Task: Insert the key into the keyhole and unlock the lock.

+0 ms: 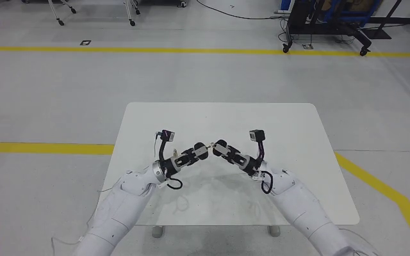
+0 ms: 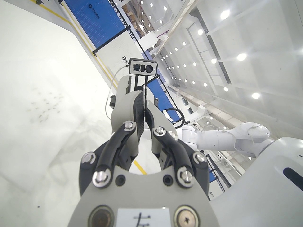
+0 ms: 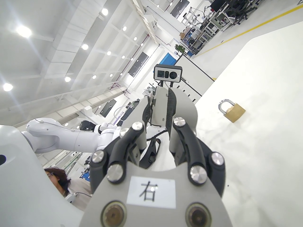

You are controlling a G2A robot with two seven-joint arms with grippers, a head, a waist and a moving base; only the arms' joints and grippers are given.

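Left gripper [image 2: 144,95] label [image 2: 143,217], right gripper [image 3: 159,106] label [image 3: 151,192]: one char. each.

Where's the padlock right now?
In the right wrist view, the padlock lies on the white table, apart from the right hand, touching nothing.

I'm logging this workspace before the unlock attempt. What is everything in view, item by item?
padlock: one, brass body with silver shackle, lying on the table, apart from both tools
table: one, white, under both arms
floor lines: at least two, yellow, on the pale floor beyond and beside the table
left tool: one, white with black pads, shut, above the table's middle, facing the right tool with tips close
right tool: one, white with black pads, open, facing the left tool
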